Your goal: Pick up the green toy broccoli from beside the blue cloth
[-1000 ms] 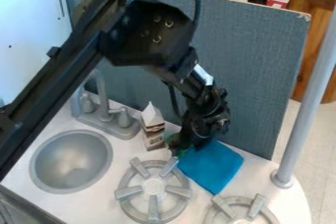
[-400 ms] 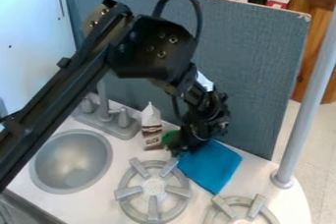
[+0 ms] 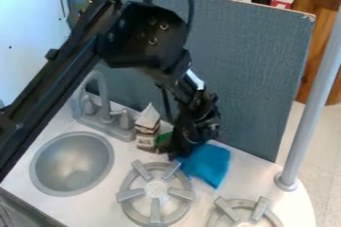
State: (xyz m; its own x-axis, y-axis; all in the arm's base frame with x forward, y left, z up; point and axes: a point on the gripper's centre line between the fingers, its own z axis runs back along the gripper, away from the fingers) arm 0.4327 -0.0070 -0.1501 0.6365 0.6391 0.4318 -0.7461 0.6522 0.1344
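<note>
The tool [image 3: 185,149] hangs low over the back part of the counter [image 3: 259,178], pointing down at the upper left part of a blue cloth [image 3: 208,165]. It meets the cloth in the view, its dark body covering part of it; how far it is open cannot be told, nor whether it has hold of the cloth. The cloth lies at a slant behind and between two grey burners, its lower corner towards the nearer edge of the counter. The left burner [image 3: 156,189] is just beside the cloth and the tool; the right burner [image 3: 261,208] is cut by the lower edge of the view

Left of the tool, close by, a brown and white carton [image 3: 147,127] stands upright, with a green object [image 3: 163,140] between them, partly hidden. The blue-grey panel [image 3: 253,71] rises behind the tool and bounds the back of the counter. To the right, a stretch of white counter lies between the cloth and the grey pole [image 3: 310,96]. The round sink [image 3: 72,164] and the faucet [image 3: 103,104] are further left, apart from the tool
</note>
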